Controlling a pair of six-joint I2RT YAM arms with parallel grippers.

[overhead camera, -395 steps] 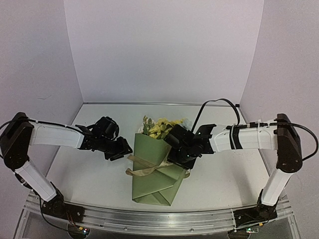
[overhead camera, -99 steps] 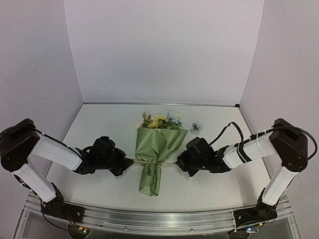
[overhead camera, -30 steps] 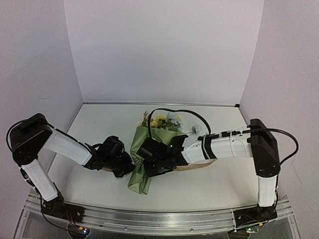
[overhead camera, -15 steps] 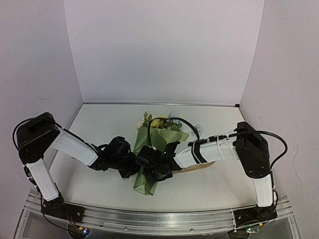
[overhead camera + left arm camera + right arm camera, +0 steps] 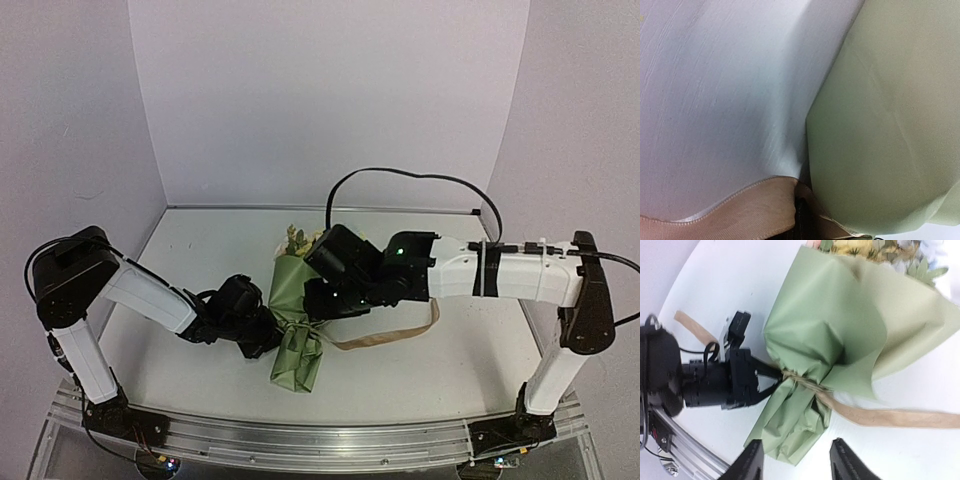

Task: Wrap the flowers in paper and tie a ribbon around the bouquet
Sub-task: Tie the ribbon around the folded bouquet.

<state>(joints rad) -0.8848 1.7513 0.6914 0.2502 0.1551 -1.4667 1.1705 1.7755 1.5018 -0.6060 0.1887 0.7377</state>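
The bouquet (image 5: pixel 297 322) lies on the table, a cone of olive-green paper (image 5: pixel 840 325) pinched at its neck. The flowers (image 5: pixel 300 240) poke out of its far end, and their yellow blooms (image 5: pixel 860 247) show at the top edge of the right wrist view. The tan ribbon (image 5: pixel 890 416) is wound round the neck and trails off to the right in a loop (image 5: pixel 395 337). My left gripper (image 5: pixel 264 337) sits low at the neck's left side, shut on the ribbon (image 5: pixel 715 210). My right gripper (image 5: pixel 797 465) hangs open above the bouquet's right side, just behind the neck, holding nothing.
White walls close in the table (image 5: pixel 200 260) at the back and on both sides. A metal rail (image 5: pixel 320 440) runs along the near edge. The right arm's black cable (image 5: pixel 410 178) arcs over the back of the table.
My right gripper has opened, let go of the ribbon and risen away from the bouquet's neck toward the back right. The ribbon's right end now lies slack. The left gripper has stayed put.
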